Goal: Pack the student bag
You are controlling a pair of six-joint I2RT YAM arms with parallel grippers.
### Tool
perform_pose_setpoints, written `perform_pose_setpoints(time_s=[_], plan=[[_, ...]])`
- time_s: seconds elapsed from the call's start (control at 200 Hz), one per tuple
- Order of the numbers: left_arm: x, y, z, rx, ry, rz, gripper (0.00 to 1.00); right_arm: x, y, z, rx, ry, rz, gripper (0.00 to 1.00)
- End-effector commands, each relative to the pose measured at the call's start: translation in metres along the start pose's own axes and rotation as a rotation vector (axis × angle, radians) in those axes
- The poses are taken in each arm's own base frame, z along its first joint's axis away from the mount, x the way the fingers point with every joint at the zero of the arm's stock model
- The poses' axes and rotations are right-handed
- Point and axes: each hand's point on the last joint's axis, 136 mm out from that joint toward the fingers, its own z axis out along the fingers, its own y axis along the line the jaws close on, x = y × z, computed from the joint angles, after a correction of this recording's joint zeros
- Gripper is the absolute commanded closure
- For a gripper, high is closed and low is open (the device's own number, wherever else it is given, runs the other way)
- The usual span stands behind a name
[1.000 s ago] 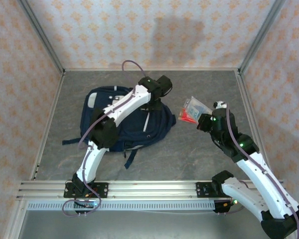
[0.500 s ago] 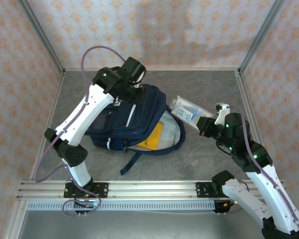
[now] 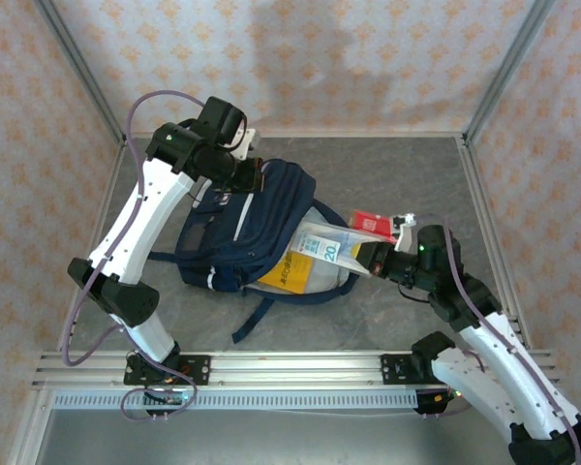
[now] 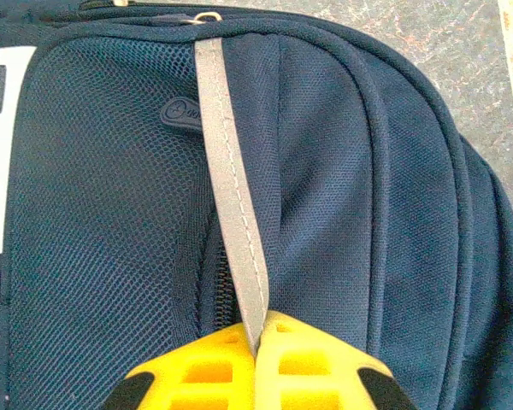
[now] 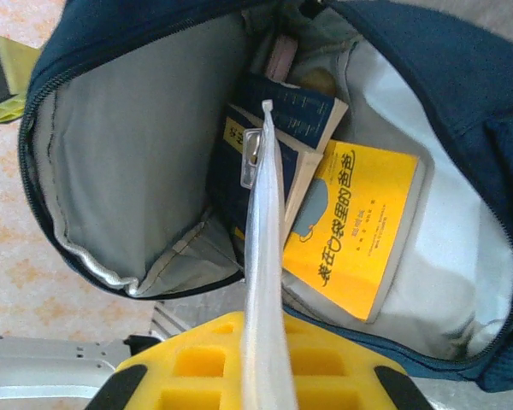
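Observation:
The navy student bag (image 3: 234,228) lies mid-table with its main compartment gaping toward the right and its light grey lining (image 5: 128,145) showing. My left gripper (image 3: 257,176) is shut on the bag's grey reflective stripe (image 4: 235,196) and holds the front panel up; its yellow fingers (image 4: 303,363) meet on the stripe. My right gripper (image 3: 368,260) is shut on a clear zip pouch (image 3: 324,244), which reaches into the bag's mouth. The right wrist view shows the pouch (image 5: 263,282) edge-on. Inside the bag lie a yellow book (image 5: 359,226) and dark blue books (image 5: 295,111).
A red-and-white item (image 3: 373,222) shows just behind the right gripper; I cannot tell whether it belongs to the pouch. A loose bag strap (image 3: 255,315) trails toward the near rail (image 3: 290,368). Patterned walls close off the back and sides of the grey table (image 3: 397,165).
The left arm has swung back and to the left, pulling the bag's front panel up and open. The right gripper has carried the pouch leftward into the bag's mouth.

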Motion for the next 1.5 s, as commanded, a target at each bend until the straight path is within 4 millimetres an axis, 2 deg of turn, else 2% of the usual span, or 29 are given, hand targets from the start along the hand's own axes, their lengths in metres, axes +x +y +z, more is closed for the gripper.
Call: perform_pose_setpoints(time_s=[0.0, 0.1, 0.21, 0.315, 0.44, 0.616, 0.661, 0.736, 0.831, 0.901, 1.036, 1.091, 1.181, 1.281, 1.431, 1.496], plan=[[-0.035, -0.034, -0.046, 0.143, -0.204, 0.068, 1.00, -0.013, 0.030, -0.002, -0.142, -0.051, 0.009, 1.00], [-0.035, -0.036, -0.044, 0.159, -0.196, 0.064, 1.00, -0.016, 0.034, 0.007, -0.181, -0.055, 0.026, 1.00], [-0.037, -0.038, -0.044, 0.169, -0.200, 0.062, 1.00, -0.018, 0.031, 0.025, -0.139, -0.068, 0.011, 1.00], [-0.040, -0.040, -0.043, 0.181, -0.204, 0.055, 1.00, -0.024, 0.042, 0.043, -0.167, -0.102, 0.015, 1.00], [-0.045, -0.043, -0.041, 0.191, -0.211, 0.049, 1.00, -0.023, 0.039, 0.078, -0.130, -0.076, 0.020, 1.00], [-0.053, -0.046, -0.043, 0.208, -0.229, 0.033, 1.00, -0.018, 0.046, 0.130, -0.098, -0.060, -0.003, 0.99], [-0.056, -0.048, -0.043, 0.215, -0.235, 0.029, 1.00, -0.014, 0.043, 0.148, -0.076, -0.049, -0.004, 0.99], [-0.059, -0.049, -0.045, 0.226, -0.242, 0.023, 1.00, -0.010, 0.052, 0.171, -0.080, -0.055, -0.028, 0.98], [-0.060, -0.049, -0.044, 0.233, -0.240, 0.013, 1.00, -0.003, 0.066, 0.201, -0.102, -0.062, -0.048, 0.92], [-0.062, -0.048, -0.043, 0.239, -0.242, 0.004, 1.00, 0.005, 0.070, 0.223, -0.089, -0.044, -0.056, 0.87], [-0.067, -0.046, -0.045, 0.245, -0.258, -0.009, 1.00, 0.026, 0.064, 0.268, -0.097, 0.029, -0.035, 0.74], [-0.069, -0.044, -0.046, 0.245, -0.263, -0.016, 1.00, 0.033, 0.063, 0.280, -0.124, 0.066, -0.015, 0.65], [-0.069, -0.040, -0.046, 0.229, -0.264, -0.011, 1.00, 0.034, 0.067, 0.286, -0.185, 0.096, 0.025, 0.46], [-0.068, -0.033, -0.043, 0.209, -0.256, -0.017, 1.00, 0.026, 0.072, 0.272, -0.204, 0.090, 0.025, 0.34], [-0.068, -0.018, -0.039, 0.184, -0.245, -0.059, 1.00, 0.015, 0.086, 0.244, -0.254, 0.121, -0.062, 0.26], [-0.067, -0.010, -0.040, 0.169, -0.246, -0.082, 1.00, 0.015, 0.082, 0.236, -0.240, 0.143, -0.088, 0.25]])
